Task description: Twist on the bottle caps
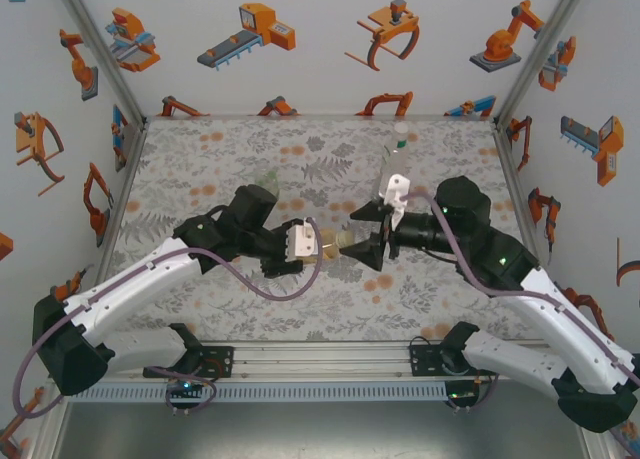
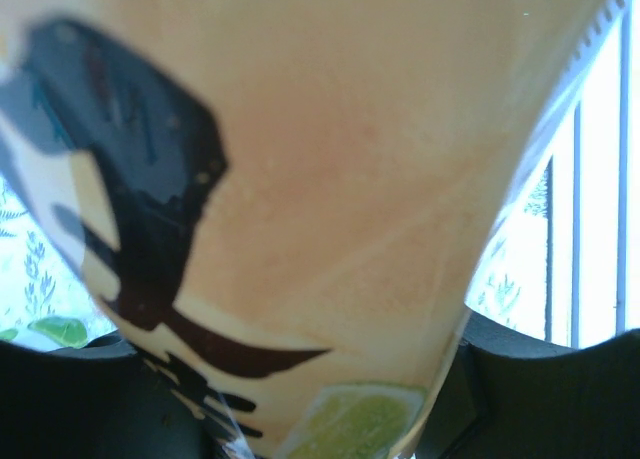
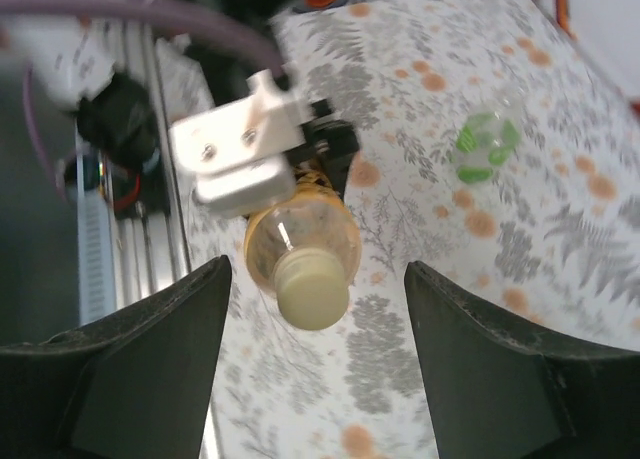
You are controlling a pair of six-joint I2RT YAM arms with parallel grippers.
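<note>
My left gripper [image 1: 303, 245] is shut on the yellow-labelled amber bottle [image 1: 328, 245] and holds it on its side above the table, neck pointing right. Up close its label [image 2: 330, 179] shows a lime slice, with my left gripper [image 2: 320, 404] clamped around it. A pale yellow-green cap [image 3: 312, 289] sits on the bottle's [image 3: 300, 241] neck. My right gripper [image 3: 315, 279] is open, one dark finger on each side of the cap without touching it. From above, my right gripper [image 1: 368, 239] faces the cap [image 1: 346, 243].
A slim clear bottle [image 1: 389, 171] stands behind my right gripper. A green-tinted bottle [image 1: 262, 181] stands behind my left arm; it is also on the floral mat [image 3: 487, 144].
</note>
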